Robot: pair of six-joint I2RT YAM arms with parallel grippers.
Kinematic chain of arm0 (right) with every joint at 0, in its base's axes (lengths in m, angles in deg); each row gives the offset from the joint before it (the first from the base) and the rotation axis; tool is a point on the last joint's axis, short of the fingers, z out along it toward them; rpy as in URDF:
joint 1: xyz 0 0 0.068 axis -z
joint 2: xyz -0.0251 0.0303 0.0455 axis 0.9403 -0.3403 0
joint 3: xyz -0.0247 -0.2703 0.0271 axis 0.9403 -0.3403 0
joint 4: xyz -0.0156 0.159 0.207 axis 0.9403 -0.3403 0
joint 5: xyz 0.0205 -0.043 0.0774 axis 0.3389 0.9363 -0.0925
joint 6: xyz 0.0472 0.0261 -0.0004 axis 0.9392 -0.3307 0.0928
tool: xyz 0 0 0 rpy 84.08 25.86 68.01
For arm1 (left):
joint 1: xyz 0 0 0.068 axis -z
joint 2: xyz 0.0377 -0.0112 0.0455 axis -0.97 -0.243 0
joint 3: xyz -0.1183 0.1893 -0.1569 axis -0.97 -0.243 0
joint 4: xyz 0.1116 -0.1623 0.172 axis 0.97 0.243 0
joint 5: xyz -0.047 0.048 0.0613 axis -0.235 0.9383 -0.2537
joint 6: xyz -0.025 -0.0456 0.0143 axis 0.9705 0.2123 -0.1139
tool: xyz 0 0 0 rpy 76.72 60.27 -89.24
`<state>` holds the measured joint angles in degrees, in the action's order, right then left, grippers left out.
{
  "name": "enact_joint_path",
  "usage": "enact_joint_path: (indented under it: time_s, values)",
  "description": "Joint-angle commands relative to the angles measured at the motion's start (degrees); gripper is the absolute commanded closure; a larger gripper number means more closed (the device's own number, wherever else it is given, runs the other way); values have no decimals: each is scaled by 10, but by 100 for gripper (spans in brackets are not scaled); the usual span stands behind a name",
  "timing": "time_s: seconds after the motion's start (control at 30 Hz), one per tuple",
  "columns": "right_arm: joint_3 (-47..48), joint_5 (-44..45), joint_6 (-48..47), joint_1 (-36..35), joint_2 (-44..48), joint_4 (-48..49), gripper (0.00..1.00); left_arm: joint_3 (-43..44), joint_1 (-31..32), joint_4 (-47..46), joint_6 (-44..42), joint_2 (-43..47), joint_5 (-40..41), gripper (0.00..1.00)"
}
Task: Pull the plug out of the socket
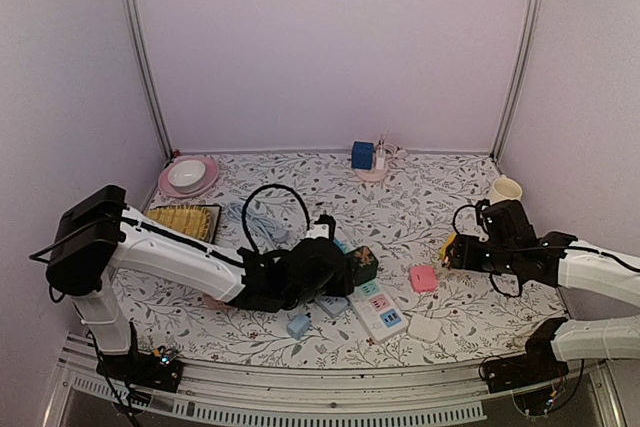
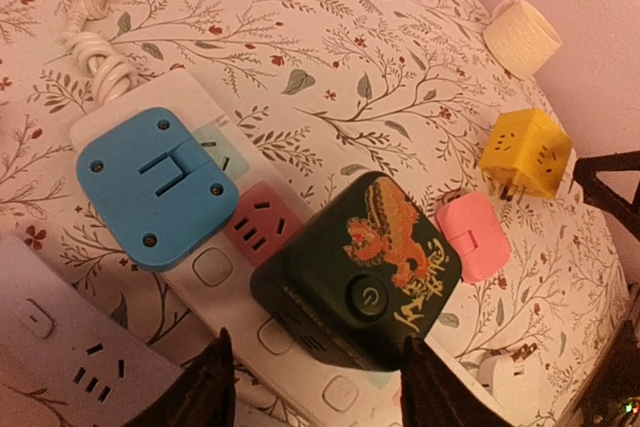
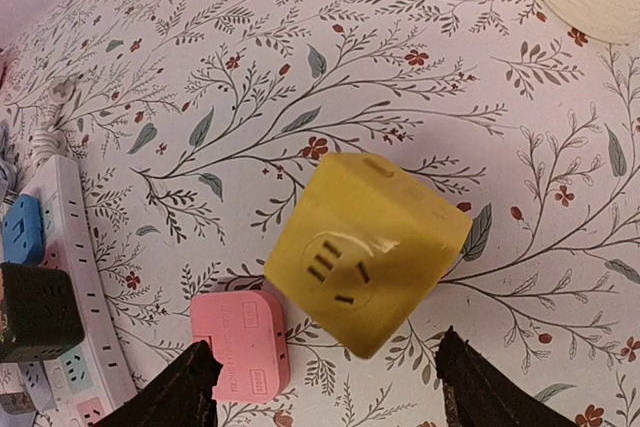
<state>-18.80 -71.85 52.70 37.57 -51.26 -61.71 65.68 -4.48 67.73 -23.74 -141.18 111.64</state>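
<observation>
Dark green cube adapter (image 2: 360,267), gold dragon print and a power button on its top face, sits on the white power strip (image 2: 185,87) near the middle of the worktop, toward the near edge. It is not off the strip.

Left gripper (image 2: 315,347): fingers stand either side of the cube's near face. The right finger meets a cube corner, while a strip of white shows between the left finger and the cube. It is not clamped.

Blue adapter (image 2: 158,187) lies on the strip just beside the cube, prong side up.

Right gripper (image 3: 325,345): fingers apart, wider than the yellow cube adapter (image 3: 365,247) ahead of them, with cloth showing on both sides. Yellow cube lies tilted toward the right edge. Pink adapter (image 3: 240,352) lies flat between it and the strip. Cream mug (image 1: 505,189) stands near the far right corner.
</observation>
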Motion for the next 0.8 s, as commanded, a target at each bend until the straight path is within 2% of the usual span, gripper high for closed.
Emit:
enact_joint_path:
  time_s: [0.0,0.2,0.43,0.77]
  values:
    - [23,-5,-7,2,13,-2,23,-16,12,3,-7,29,29,43]
    - [40,-22,-17,2,26,-11,19,-33,16,-7,-2,46,48,43]
    - [62,-106,-38,-8,2,17,15,-49,16,-6,19,56,63,43]
    - [142,-32,-72,-180,-116,49,12,-79,10,-6,49,73,78,43]
